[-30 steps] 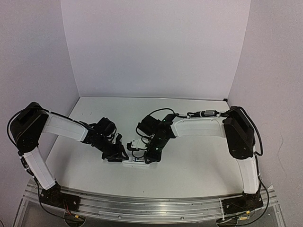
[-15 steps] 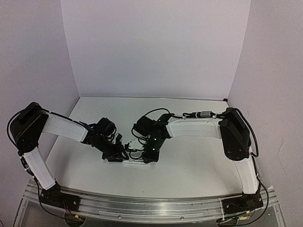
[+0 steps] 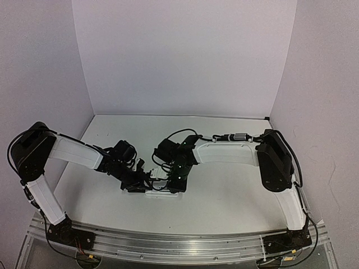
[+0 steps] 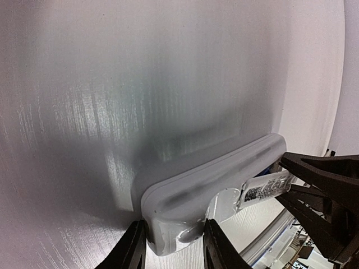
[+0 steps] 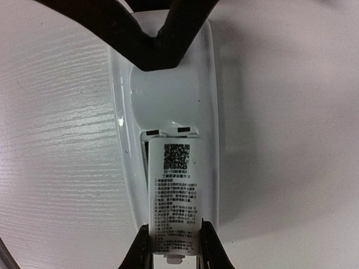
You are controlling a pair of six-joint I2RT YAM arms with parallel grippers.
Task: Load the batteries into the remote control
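Note:
The white remote control (image 4: 213, 174) lies back-up on the table, and my left gripper (image 4: 175, 244) is part open around its rounded end. My right gripper (image 5: 174, 246) is shut on the small cover piece (image 5: 174, 190), which carries a QR code and fine print. The cover lies along the open battery bay of the remote control (image 5: 168, 95), its far end just short of two dark slots. In the top view both grippers, left (image 3: 140, 182) and right (image 3: 171, 182), meet over the remote control (image 3: 160, 194) near the table's front. The batteries are hidden from every view.
The white table (image 3: 224, 185) has purple walls on three sides and a metal rail (image 3: 179, 246) along its near edge. The left gripper's dark fingers (image 5: 146, 33) fill the top of the right wrist view.
My right arm has shifted left, carrying the cover piece further along the remote toward the left gripper. The left arm has barely moved.

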